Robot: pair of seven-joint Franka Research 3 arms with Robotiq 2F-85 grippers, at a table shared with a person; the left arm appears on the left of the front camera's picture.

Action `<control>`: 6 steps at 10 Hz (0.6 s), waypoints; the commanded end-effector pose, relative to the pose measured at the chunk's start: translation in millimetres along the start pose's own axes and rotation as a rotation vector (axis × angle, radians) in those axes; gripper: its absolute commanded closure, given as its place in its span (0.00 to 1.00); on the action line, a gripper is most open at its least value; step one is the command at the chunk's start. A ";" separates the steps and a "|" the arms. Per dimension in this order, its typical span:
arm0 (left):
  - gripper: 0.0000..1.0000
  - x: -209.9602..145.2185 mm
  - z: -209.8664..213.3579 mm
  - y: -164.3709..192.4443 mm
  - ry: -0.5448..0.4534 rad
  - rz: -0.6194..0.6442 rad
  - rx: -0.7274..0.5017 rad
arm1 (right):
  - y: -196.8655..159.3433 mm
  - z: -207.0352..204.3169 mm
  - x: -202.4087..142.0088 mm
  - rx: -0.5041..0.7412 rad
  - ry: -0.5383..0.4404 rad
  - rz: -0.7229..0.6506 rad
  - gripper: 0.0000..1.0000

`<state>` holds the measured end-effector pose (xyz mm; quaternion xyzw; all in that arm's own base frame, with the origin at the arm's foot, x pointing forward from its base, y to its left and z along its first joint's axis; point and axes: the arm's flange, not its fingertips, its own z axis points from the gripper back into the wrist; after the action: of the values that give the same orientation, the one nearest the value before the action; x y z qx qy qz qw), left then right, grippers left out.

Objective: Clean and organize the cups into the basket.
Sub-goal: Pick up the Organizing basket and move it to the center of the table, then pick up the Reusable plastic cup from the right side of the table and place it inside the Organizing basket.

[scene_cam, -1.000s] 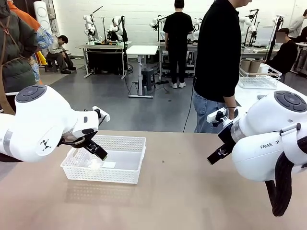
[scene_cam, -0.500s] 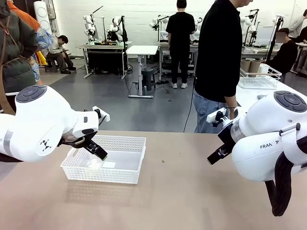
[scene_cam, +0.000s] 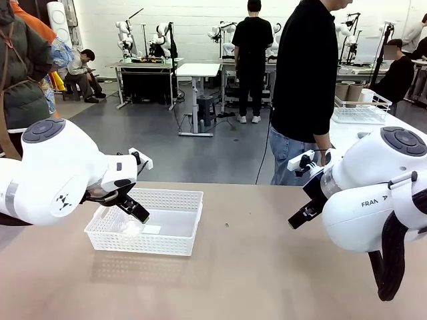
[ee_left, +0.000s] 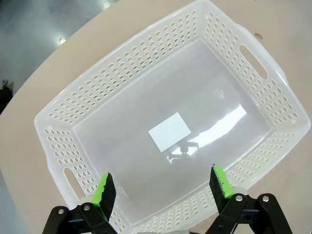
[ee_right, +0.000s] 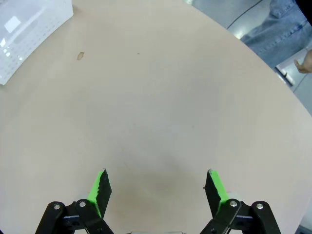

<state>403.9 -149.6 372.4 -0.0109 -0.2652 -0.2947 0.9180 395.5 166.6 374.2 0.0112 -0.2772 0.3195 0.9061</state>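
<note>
Working across the counter (scene_cam: 253, 267), the basket (scene_cam: 140, 241) is found empty at its left, under the left gripper (ee_left: 162, 178). The right gripper (ee_right: 158, 178) hangs over open counter. Both pairs of fingers (ee_left: 104, 189) are spread, with nothing held. The cups (scene_cam: 348, 90), seen on a farther table (scene_cam: 347, 132), should be gripped mid-body and laid lengthwise.

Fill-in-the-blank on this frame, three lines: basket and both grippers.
1. The shallow white perforated plastic basket is ____, with no object inside.
2. The left gripper, jaws apart, hovers directly above the ____.
3. The right gripper hangs over the bare tan table with its jaws ____.
Missing words: empty; basket; open.
</note>
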 end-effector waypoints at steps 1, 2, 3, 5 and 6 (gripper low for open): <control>0.00 -0.1 0.0 0.0 0.000 -0.001 0.000 | 0.1 0.0 0.0 0.000 0.000 0.000 0.00; 0.00 0.0 0.0 0.0 0.000 0.000 0.000 | 0.0 0.0 0.0 0.000 0.000 0.000 0.00; 0.00 3.7 35.0 -3.1 0.011 -0.024 0.045 | 18.2 36.6 -4.5 0.030 -0.043 0.003 0.00; 0.00 -11.3 114.6 -35.1 -0.061 -0.067 0.042 | 54.6 117.8 -30.8 -0.001 -0.064 0.075 0.00; 0.00 -21.4 155.5 -40.9 -0.117 -0.099 0.085 | 73.9 158.7 -40.6 -0.078 -0.112 0.113 0.00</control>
<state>364.8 -164.0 473.8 0.0086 -0.3100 -0.3257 0.8932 345.2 198.5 472.0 0.0040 -0.3222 0.3591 0.8759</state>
